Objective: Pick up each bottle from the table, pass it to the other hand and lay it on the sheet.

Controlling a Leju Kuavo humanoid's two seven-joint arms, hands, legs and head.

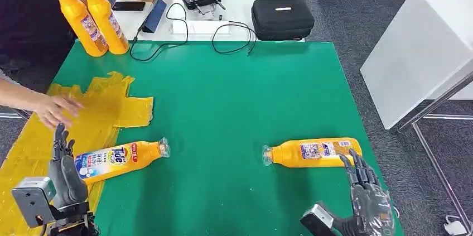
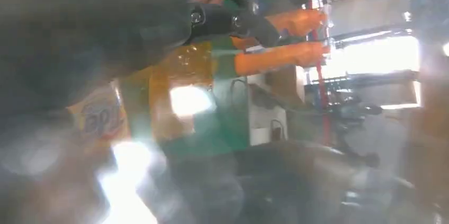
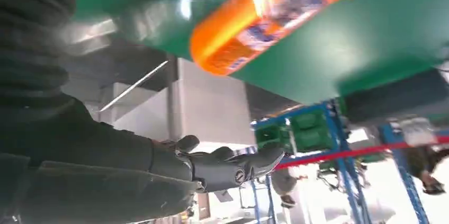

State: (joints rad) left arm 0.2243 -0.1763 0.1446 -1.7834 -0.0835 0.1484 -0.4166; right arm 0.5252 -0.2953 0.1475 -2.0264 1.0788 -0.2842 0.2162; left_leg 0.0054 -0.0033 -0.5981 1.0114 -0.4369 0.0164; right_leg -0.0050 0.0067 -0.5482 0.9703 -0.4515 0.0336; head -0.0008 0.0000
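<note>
Head view: green table [image 1: 234, 96]. Tide bottle [image 1: 120, 159] lying at 8 o'clock, base on yellow sheet [image 1: 95, 114]. Second bottle [image 1: 312, 153] lying at 4 o'clock. Left hand [image 1: 62, 163] fingers spread, empty, beside Tide bottle. Right hand [image 1: 368, 191] fingers apart, empty, just below second bottle. Person's hand [image 1: 56, 109] on sheet.

Left wrist view: blurred; label legible.

Right wrist view: fingers [image 3: 233, 163] extended, holding nothing.

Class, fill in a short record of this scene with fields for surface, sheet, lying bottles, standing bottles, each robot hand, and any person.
Surface: green table
Sheet: yellow sheet, at the table's left
Lying bottles: Tide bottle, partly on the sheet; right bottle, on the green
Standing bottles: two upright bottles, far left corner
Left robot hand: open, beside the Tide bottle
Right robot hand: open, near the right bottle
Person: person's hand on the sheet
</note>
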